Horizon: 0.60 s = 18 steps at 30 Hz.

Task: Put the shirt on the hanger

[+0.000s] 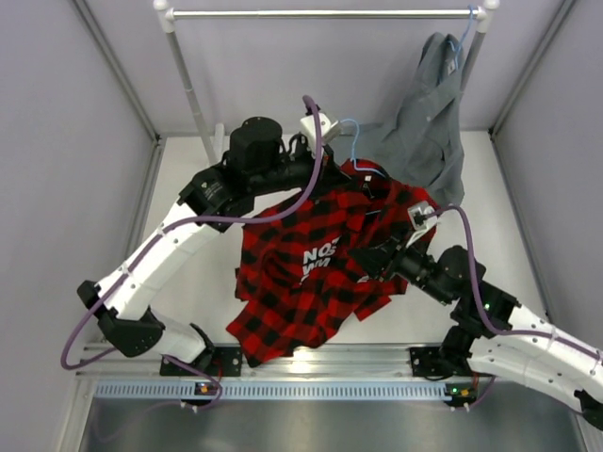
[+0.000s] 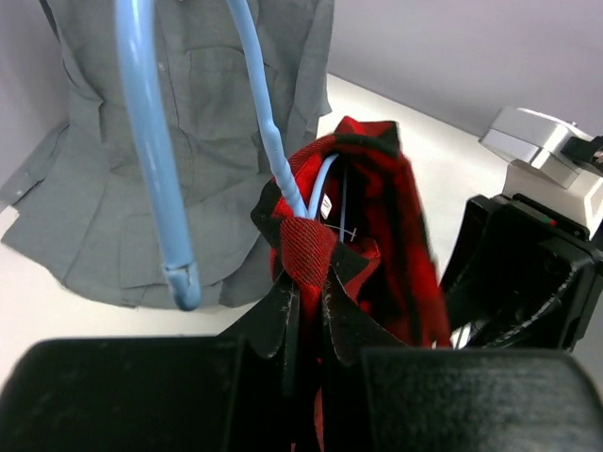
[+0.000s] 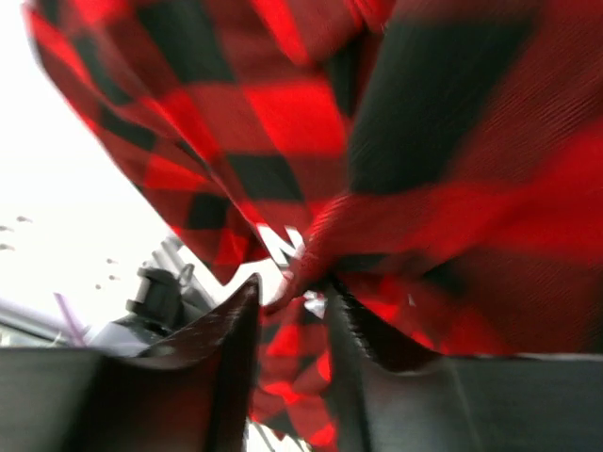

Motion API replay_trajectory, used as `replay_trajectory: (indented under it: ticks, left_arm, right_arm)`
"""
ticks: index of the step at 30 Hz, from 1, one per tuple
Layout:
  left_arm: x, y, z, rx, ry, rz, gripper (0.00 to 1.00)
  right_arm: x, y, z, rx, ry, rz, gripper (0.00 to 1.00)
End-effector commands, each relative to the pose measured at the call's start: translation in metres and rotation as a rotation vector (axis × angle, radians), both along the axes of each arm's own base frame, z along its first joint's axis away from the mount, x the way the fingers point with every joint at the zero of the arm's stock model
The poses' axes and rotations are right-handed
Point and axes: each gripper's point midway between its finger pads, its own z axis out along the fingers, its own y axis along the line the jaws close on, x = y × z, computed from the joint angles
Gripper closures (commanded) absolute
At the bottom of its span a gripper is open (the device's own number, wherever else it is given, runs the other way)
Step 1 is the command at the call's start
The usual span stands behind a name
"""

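Observation:
The red-and-black plaid shirt (image 1: 301, 268) is lifted at the collar with its lower part on the table, its white lettering facing up. My left gripper (image 1: 332, 179) is shut on the shirt's collar (image 2: 306, 250) together with the thin light-blue hanger (image 2: 268, 132), whose wire runs down into the neck opening. The hanger's hook (image 1: 349, 127) sticks up past the gripper and curves at the left of the left wrist view. My right gripper (image 1: 374, 259) is at the shirt's right side. In the right wrist view its jaws (image 3: 292, 282) stand apart, with a fold of the shirt (image 3: 311, 122) dipping between the fingertips, blurred.
A grey shirt (image 1: 429, 118) hangs on a blue hanger from the white rail (image 1: 320, 13) at the back right, its hem on the table just behind the hook. Grey walls close in the left and right sides. The right arm's wrist (image 2: 528, 273) is close beside my left gripper.

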Motion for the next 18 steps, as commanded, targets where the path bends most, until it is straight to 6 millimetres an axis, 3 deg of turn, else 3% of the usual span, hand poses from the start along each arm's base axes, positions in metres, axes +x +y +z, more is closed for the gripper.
replay_trajectory:
  ticks: [1, 2, 3, 5, 9, 10, 11, 12, 13, 14, 16, 17, 18]
  left_arm:
    - [-0.007, 0.007, 0.055, -0.162, -0.165, -0.026, 1.0]
    - [-0.008, 0.008, 0.043, -0.151, -0.152, -0.034, 1.0]
    - [-0.022, 0.014, 0.049, -0.158, -0.212, -0.084, 1.0]
    - [-0.03, 0.016, 0.043, -0.158, -0.246, -0.119, 1.0]
    - [-0.047, 0.017, -0.004, -0.099, -0.233, -0.215, 1.0]
    - [-0.056, 0.016, -0.009, -0.1, -0.225, -0.269, 1.0]
    - [-0.061, 0.014, -0.015, -0.097, -0.215, -0.295, 1.0]
    - [-0.065, 0.013, -0.023, -0.088, -0.203, -0.324, 1.0]
    - [-0.075, 0.011, -0.027, -0.092, -0.192, -0.383, 1.0]
    - [-0.079, 0.011, -0.03, -0.092, -0.188, -0.41, 1.0]
    - [-0.086, 0.01, -0.038, -0.089, -0.174, -0.455, 1.0]
    - [-0.091, 0.01, -0.04, -0.093, -0.167, -0.482, 1.0]
    - [-0.093, 0.01, -0.04, -0.096, -0.163, -0.489, 1.0]
  right_arm:
    - [0.001, -0.031, -0.01, -0.019, -0.011, -0.109, 0.61]
    - [-0.002, -0.036, -0.011, -0.03, -0.015, -0.107, 0.59]
    - [-0.01, -0.043, -0.004, -0.027, -0.047, -0.09, 0.56]
    - [-0.021, -0.052, 0.004, -0.058, -0.078, -0.057, 0.51]
    - [-0.034, -0.072, 0.043, -0.108, -0.222, -0.032, 0.51]
    - [-0.033, -0.069, 0.045, -0.141, -0.238, -0.022, 0.48]
    - [-0.035, -0.07, 0.062, -0.146, -0.266, -0.012, 0.47]
    - [-0.025, -0.06, 0.059, -0.225, -0.278, -0.008, 0.45]
    - [-0.023, -0.061, 0.078, -0.23, -0.308, -0.017, 0.45]
    - [-0.017, -0.058, 0.078, -0.282, -0.317, -0.023, 0.45]
    - [-0.005, -0.04, 0.08, -0.346, -0.32, 0.003, 0.45]
    - [-0.008, -0.035, 0.102, -0.319, -0.351, 0.035, 0.45]
    - [0.003, -0.028, 0.102, -0.35, -0.347, 0.036, 0.45]
